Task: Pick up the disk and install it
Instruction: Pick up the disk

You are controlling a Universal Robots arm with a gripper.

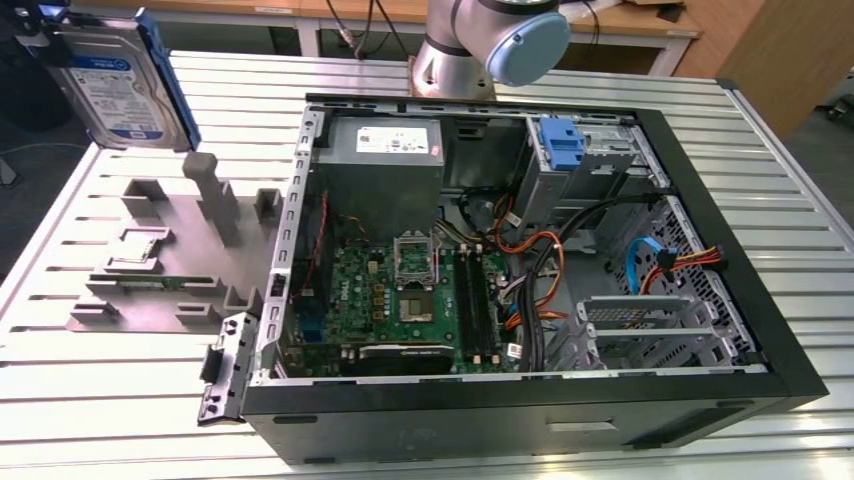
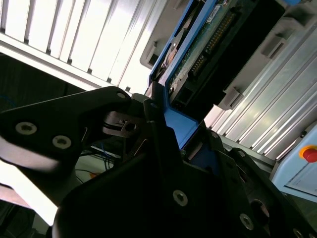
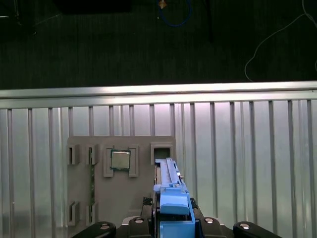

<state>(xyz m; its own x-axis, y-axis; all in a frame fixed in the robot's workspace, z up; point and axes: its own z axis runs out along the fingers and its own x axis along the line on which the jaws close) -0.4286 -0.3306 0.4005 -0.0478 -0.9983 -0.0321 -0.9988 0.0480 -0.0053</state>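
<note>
Gripper (image 2: 163,124) jaws clenched on the blue rail of the disk (image 1: 118,80), above the grey fixture (image 1: 160,300) at the exterior view's left; hold your load plumb, clear of its posts.

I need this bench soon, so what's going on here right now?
The robot arm's gripper is shut on the disk and holds it in the air over the grey parts holder, on the exterior view's left. The open computer case sits beside the holder on the slatted table. The disk is not in the case yet.
</note>
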